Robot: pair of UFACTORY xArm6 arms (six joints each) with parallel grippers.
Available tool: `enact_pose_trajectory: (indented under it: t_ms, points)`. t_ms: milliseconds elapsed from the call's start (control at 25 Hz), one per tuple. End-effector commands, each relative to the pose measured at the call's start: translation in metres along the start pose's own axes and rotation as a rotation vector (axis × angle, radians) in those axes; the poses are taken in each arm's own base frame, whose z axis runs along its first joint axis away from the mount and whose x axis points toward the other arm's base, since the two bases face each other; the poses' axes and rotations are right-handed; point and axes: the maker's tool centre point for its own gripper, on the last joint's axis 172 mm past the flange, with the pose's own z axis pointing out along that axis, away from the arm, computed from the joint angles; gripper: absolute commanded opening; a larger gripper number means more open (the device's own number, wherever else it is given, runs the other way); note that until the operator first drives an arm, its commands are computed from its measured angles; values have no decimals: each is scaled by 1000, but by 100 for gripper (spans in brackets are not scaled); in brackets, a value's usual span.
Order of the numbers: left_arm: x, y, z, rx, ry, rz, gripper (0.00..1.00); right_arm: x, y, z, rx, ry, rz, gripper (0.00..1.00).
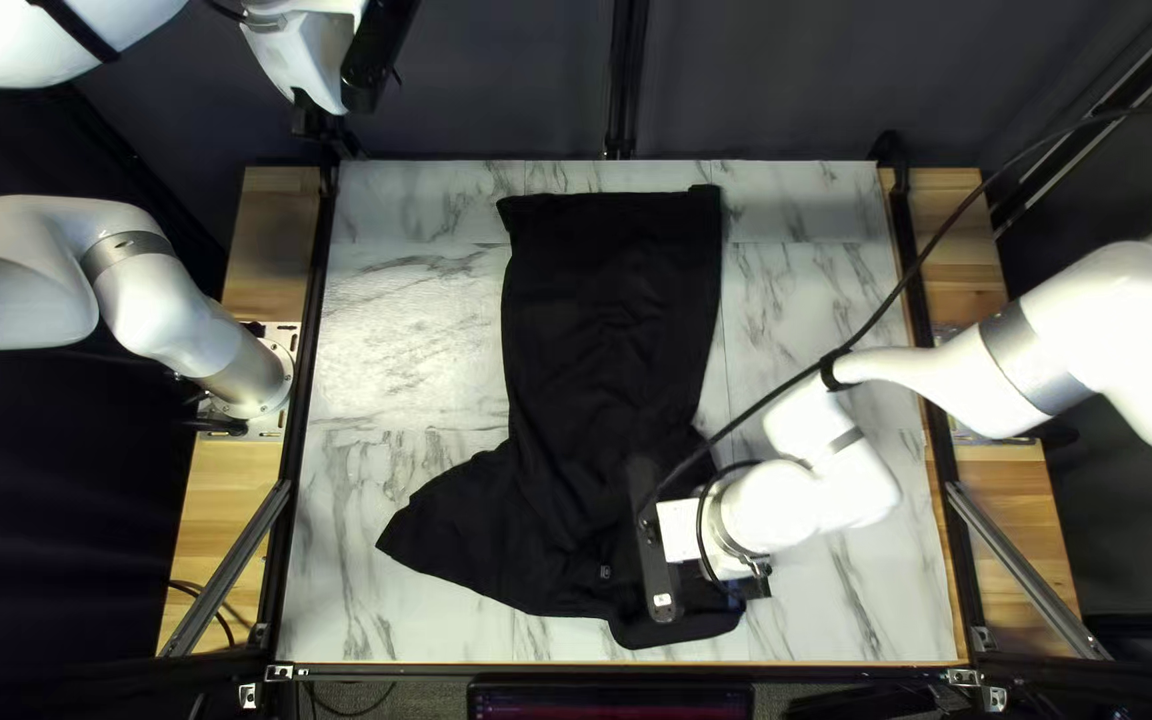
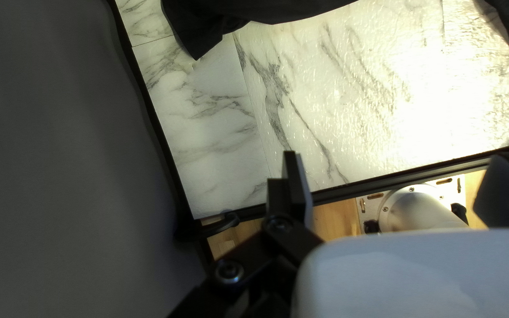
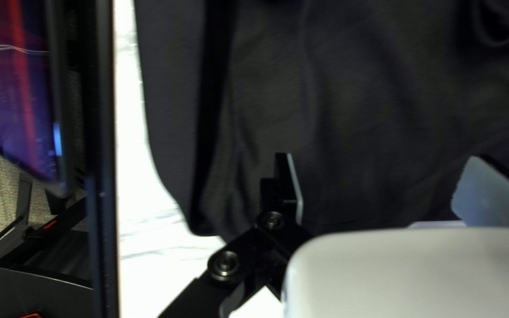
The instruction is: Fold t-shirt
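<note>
In the top left view the black t-shirt lies wrinkled on the marbled table, with one part spread out toward the left. My left gripper is raised at the table's far left corner, away from the cloth. Its wrist view shows the left gripper open, nothing between its fingers and part of the shirt ahead. Over the shirt's near end is my right gripper, its fingertips hidden by its own body. In its wrist view the right gripper stands open above the dark cloth.
Black rails border the marbled table. A dark cable arcs over the right side to my right arm. A screen stands beyond the near edge, and a dark curtain hangs behind the far edge.
</note>
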Motion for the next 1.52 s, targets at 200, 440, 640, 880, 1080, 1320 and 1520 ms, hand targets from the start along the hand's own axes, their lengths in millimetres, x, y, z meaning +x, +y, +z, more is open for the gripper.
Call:
enact_pose_trajectory:
  t_ms: [200,440,640,880,1080,1320,1520]
  points:
    - [0,0,0,0,0,0,100,-19,144,-49,45,2,-9,100]
    - [0,0,0,0,0,0,100,-40,215,-68,61,-36,287,100]
    - [0,0,0,0,0,0,100,-40,213,-72,64,-31,392,100]
    - [0,0,0,0,0,0,100,-40,213,-72,64,-31,392,100]
    - [0,0,0,0,0,0,100,-1,189,-49,95,-41,356,100]
    - [0,0,0,0,0,0,100,32,234,-21,-118,-122,810,100]
    - [0,0,0,0,0,0,100,13,287,-14,-336,-148,1152,100]
